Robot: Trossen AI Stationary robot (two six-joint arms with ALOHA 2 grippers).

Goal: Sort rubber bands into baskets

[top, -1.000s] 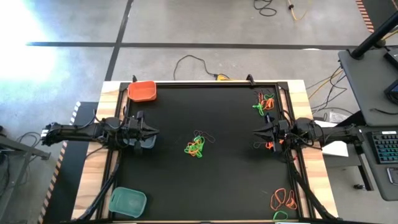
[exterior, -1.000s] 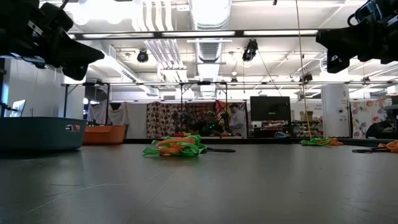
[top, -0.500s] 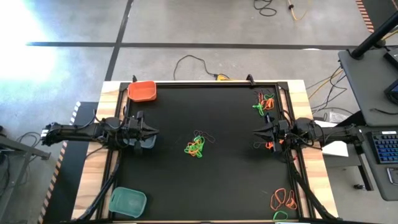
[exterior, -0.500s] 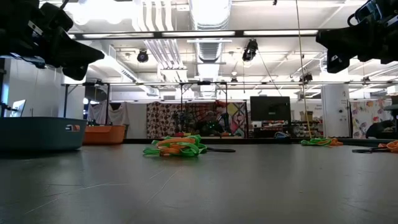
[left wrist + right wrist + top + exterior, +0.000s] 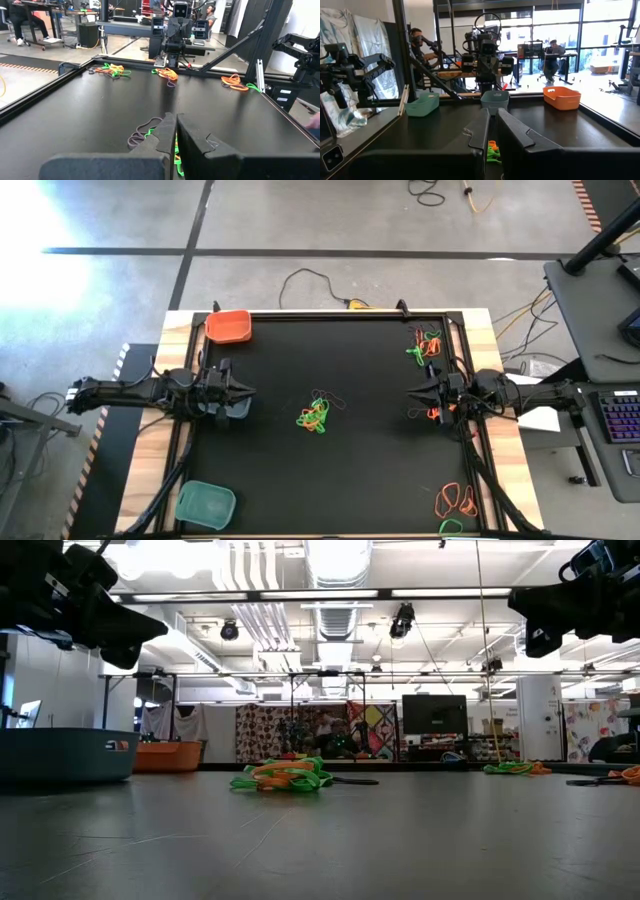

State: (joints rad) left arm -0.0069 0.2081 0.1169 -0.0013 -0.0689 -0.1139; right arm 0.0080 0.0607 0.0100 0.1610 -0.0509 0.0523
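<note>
You see a black table (image 5: 370, 470) with pale wood edges. 1 basket (image 5: 229, 326) is orange, the other 2 baskets (image 5: 206, 504) teal-green. The rubber bands (image 5: 314, 415) are orange, bright green and black. Both arms are dark, and the floor (image 5: 330, 220) is grey with black lines.

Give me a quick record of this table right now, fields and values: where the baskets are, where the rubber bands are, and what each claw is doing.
orange basket: far left corner
teal baskets: one near left corner, one under left claw
rubber bands: pile mid-table; clusters at far right and near right
left claw: shut, empty, raised over left side
right claw: shut, empty, raised over right side
bands in baskets: none visible
</note>
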